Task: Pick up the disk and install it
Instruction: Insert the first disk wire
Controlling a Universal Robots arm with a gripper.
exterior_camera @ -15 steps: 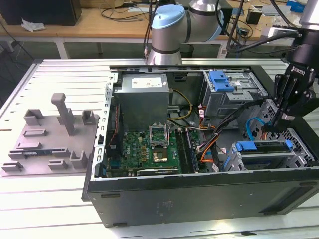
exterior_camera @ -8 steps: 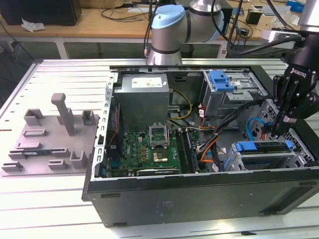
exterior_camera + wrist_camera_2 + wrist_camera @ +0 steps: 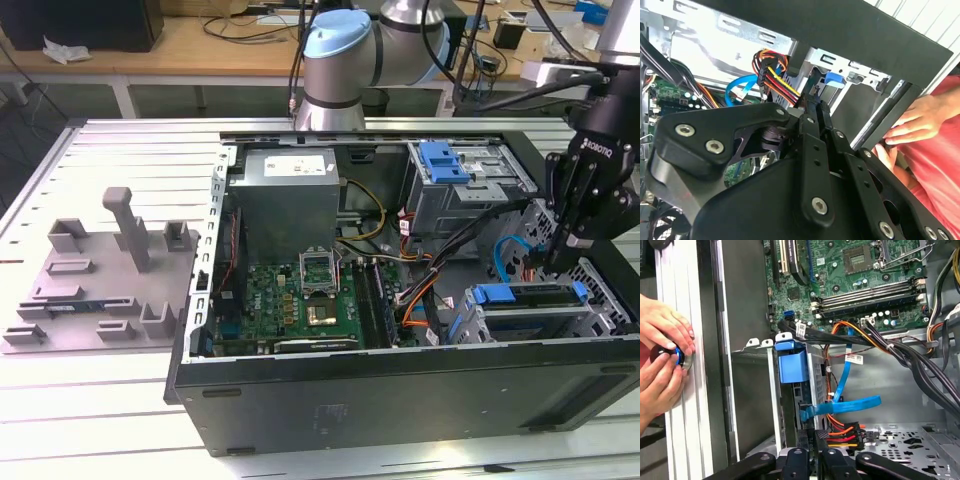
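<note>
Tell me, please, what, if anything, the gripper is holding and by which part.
The gripper is holding a red-and-yellow wired plug near the disk, between its fingertips.

I see a slotted metal table (image 3: 90, 410) below the gripper (image 3: 550, 260), and a wooden bench (image 3: 180, 45) well beyond it.

Blue-framed disk (image 3: 530, 296), on edge in drive cage (image 3: 560, 325)
</note>
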